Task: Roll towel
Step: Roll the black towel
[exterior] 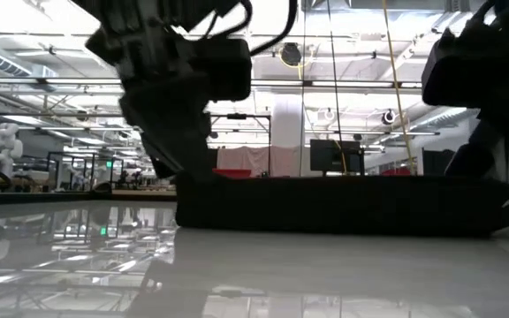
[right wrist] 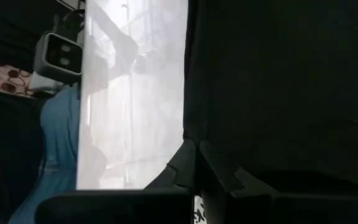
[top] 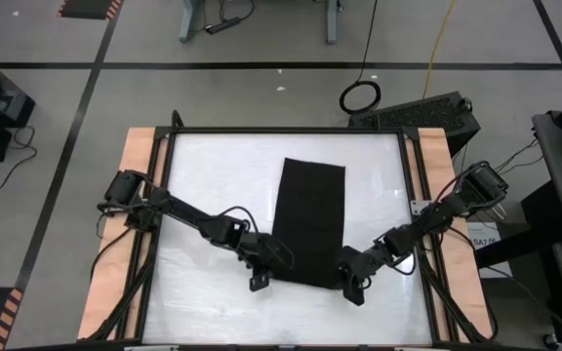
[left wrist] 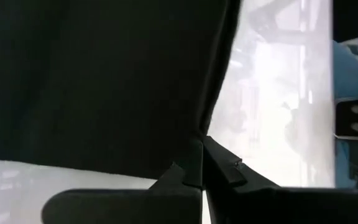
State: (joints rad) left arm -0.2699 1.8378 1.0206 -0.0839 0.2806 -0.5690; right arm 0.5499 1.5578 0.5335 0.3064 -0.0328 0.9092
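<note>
Mid-worktop [top: 203, 185], its near end held up off the table, towel [top: 308, 219] runs lengthwise from far half toward near edge. Your left gripper [top: 266, 265] pinches towel's near-left corner, fingers [left wrist: 191, 168] closed together on cloth. Your right gripper [top: 351, 275] pinches near-right corner same way, fingers [right wrist: 194, 163] closed on edge. Towel still unrolled.
</note>
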